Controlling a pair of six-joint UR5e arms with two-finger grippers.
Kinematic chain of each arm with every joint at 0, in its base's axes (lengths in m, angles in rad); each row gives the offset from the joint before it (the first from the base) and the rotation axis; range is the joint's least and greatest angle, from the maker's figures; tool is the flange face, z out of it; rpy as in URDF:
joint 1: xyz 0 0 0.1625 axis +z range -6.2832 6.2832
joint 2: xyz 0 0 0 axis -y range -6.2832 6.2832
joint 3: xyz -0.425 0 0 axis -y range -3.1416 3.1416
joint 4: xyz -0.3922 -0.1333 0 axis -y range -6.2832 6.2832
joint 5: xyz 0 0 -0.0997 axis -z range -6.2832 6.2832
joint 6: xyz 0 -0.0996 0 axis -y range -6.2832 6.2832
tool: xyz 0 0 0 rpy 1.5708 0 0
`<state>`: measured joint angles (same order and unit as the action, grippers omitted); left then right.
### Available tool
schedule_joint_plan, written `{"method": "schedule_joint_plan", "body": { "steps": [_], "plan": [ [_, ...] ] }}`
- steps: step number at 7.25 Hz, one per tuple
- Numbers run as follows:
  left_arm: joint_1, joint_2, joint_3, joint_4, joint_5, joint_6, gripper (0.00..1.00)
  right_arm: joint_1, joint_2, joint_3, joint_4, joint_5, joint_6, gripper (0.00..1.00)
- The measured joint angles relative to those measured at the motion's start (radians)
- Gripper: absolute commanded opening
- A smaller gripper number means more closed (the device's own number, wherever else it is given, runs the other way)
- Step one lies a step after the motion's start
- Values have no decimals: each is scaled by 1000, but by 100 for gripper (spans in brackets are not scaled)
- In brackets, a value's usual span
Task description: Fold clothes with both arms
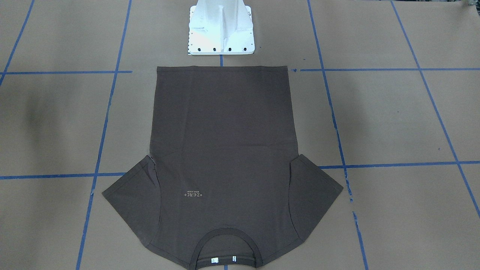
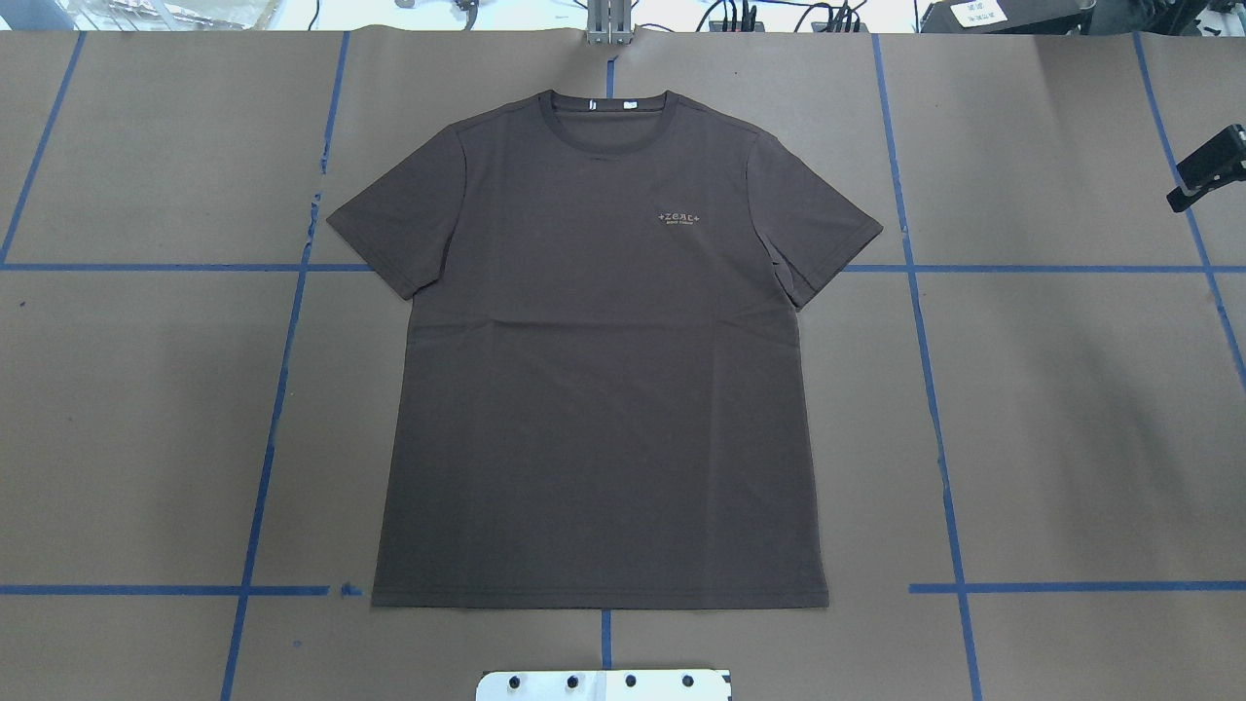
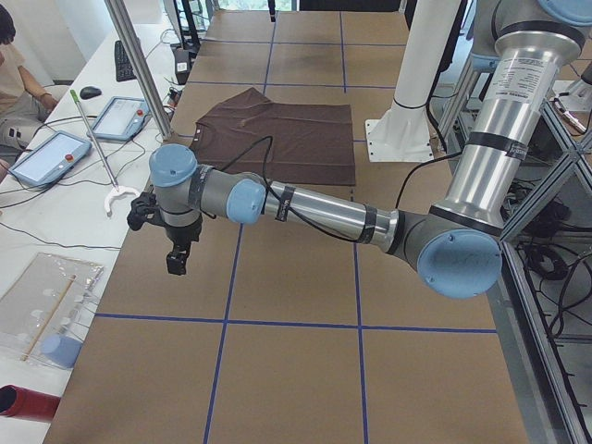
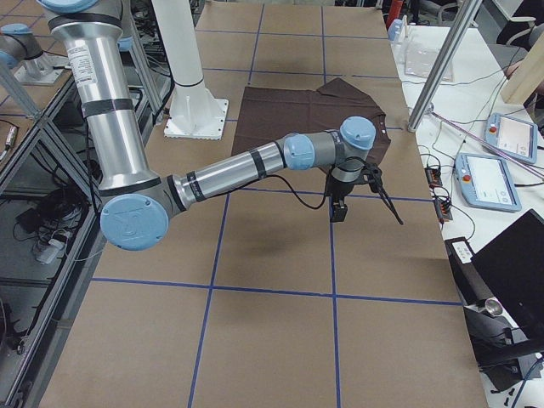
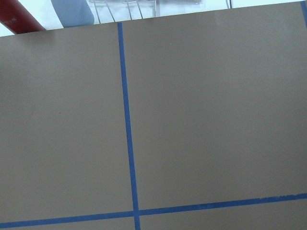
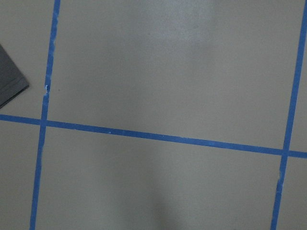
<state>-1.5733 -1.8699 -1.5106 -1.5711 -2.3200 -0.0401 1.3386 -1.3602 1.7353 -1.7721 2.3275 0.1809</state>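
Observation:
The clothes are one dark brown T-shirt (image 2: pixel 604 389) lying flat and unfolded on the brown table, collar away from the robot base and chest logo up. It also shows in the front view (image 1: pixel 221 150) and both side views (image 3: pixel 277 139) (image 4: pixel 306 115). A sleeve corner (image 6: pixel 9 79) enters the right wrist view. My left arm (image 3: pixel 324 213) holds the left gripper (image 3: pixel 175 264) in the air beyond the shirt's left side. My right arm (image 4: pixel 229 174) holds the right gripper (image 4: pixel 337 211) above the table off the shirt's right side. I cannot tell whether either is open or shut. Neither touches the shirt.
The white pedestal base (image 1: pixel 221 30) stands just behind the shirt's hem. Blue tape lines (image 5: pixel 127 120) grid the table. A black part (image 2: pixel 1207 175) juts in at the overhead view's right edge. A metal pole (image 3: pixel 139 65), tablets (image 3: pixel 46 157) and a seated person (image 3: pixel 14 65) are along the far side.

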Motion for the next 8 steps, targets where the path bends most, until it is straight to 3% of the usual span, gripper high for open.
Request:
{"method": "schedule_joint_plan", "body": {
  "steps": [4, 8],
  "plan": [
    [-1, 79, -109, 2, -93, 48, 100, 17, -6, 6, 5, -1, 10, 100],
    [4, 89, -128, -6, -74, 51, 100, 91, -45, -7, 3, 33, 3, 100]
  ]
}}
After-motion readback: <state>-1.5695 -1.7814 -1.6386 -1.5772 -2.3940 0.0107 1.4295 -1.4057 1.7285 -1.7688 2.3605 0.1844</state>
